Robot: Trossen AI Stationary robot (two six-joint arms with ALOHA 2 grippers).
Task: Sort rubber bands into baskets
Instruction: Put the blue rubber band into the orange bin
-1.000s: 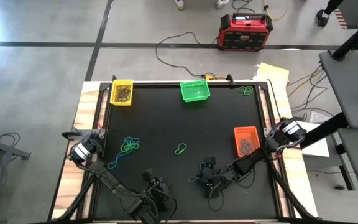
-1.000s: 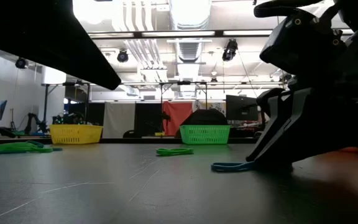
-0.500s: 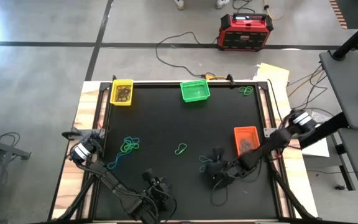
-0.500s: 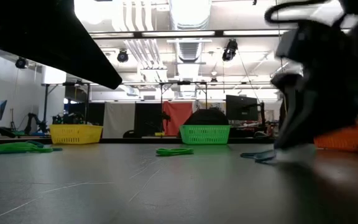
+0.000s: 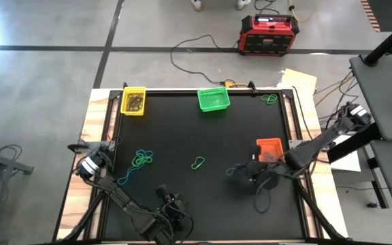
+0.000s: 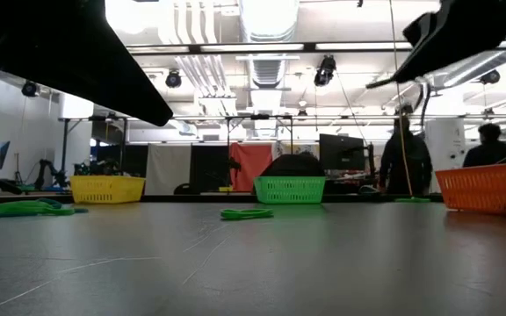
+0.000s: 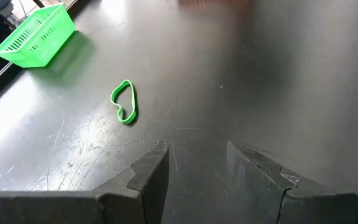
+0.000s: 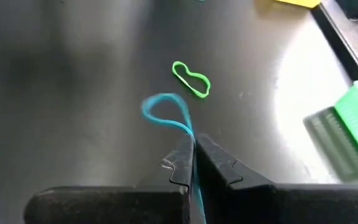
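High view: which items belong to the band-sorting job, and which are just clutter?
Job:
- yellow basket
- green basket
- orange basket
- green rubber band mid-table
- green and blue bands near the left arm
- blue rubber band pinched in the right gripper

Clutter:
- red and black box on the floor
- floor cables

Open left claw (image 7: pixel 194 165), green band (image 7: pixel 124 102), green basket (image 7: pixel 35 35).

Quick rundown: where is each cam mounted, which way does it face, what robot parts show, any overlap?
High: overhead, straight down; both arms, right gripper.
Low: table height, level toward the room; dark arm parts at top.
Left wrist: past open left gripper at black tabletop.
Right wrist: right gripper shut on thin blue rubber band.
Shared: both wrist views show the lone green rubber band and green mesh basket.
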